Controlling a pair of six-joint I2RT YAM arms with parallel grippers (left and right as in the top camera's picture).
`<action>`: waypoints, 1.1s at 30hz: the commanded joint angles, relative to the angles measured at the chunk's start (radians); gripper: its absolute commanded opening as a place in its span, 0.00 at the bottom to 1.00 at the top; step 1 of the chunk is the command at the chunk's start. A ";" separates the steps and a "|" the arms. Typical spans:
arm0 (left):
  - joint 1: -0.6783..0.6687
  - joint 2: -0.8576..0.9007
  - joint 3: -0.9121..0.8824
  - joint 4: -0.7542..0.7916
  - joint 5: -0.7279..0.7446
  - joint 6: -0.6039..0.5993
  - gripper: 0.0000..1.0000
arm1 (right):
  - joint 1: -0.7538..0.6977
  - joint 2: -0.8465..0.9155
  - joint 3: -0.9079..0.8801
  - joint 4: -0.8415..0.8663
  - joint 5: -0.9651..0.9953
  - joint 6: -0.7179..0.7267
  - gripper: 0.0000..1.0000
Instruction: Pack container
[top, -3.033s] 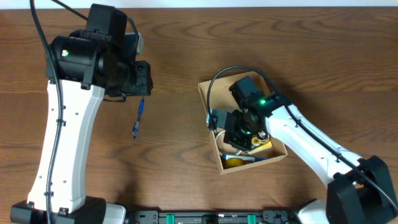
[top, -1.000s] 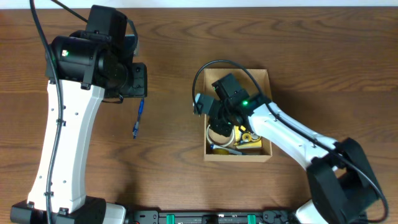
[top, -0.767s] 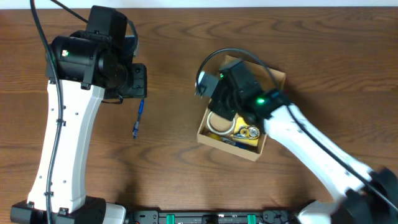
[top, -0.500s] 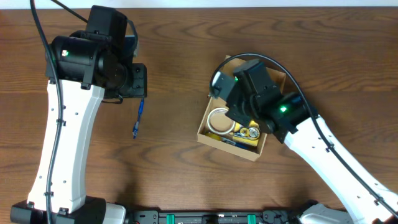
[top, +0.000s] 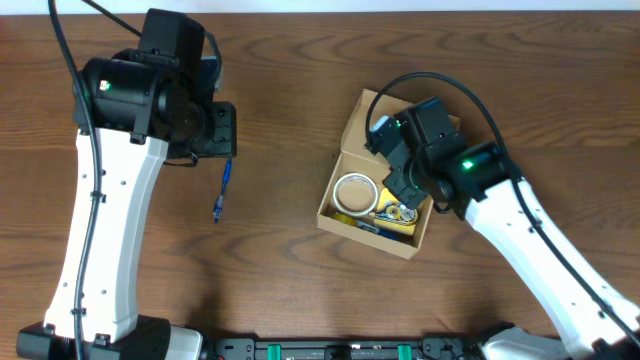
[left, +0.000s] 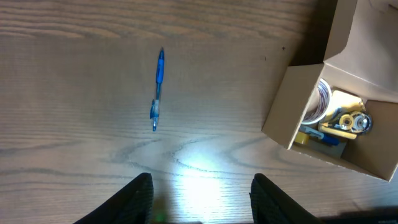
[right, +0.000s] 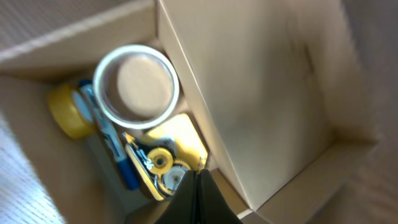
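Turned and shifted across the bench over the last three seconds, the container (top: 368, 232) now sits just right of the bench's centre, about midway between the far and near edges. Its flap lid (top: 368, 118) is thrown open toward the far edge.

The right gripper (right: 198, 184), down among the contents a moment earlier, has drawn back toward the container's right side. Its jaws are pinched fully closed on nothing. Seen from the wrist camera, the joined fingertips hang above the yellow tape dispenser (right: 163, 158); whether they touch it cannot be told.

Inside the container a white tape roll (top: 352, 192) lies flat by the left wall. A yellow disc (right: 67, 111) and a blue marker (right: 117, 152) lie next to it.

The left arm (top: 100, 230) has not stirred. The left gripper (left: 202, 182) hovers over the wood left of centre, jaws parted and empty. A blue pen (top: 221, 190) lies alone on the bench below it, well apart from the container. It runs roughly from the far edge toward the near edge and is unmoved since the earlier frames.
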 joint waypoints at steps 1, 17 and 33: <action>0.003 -0.011 0.001 -0.002 -0.001 0.014 0.52 | -0.017 0.052 -0.060 0.010 -0.021 0.060 0.01; 0.003 -0.011 0.001 0.010 -0.002 0.015 0.52 | -0.059 0.101 -0.230 0.155 -0.029 0.111 0.03; 0.003 -0.011 0.001 0.002 -0.001 0.023 0.53 | -0.155 0.101 -0.255 0.286 -0.002 0.073 0.04</action>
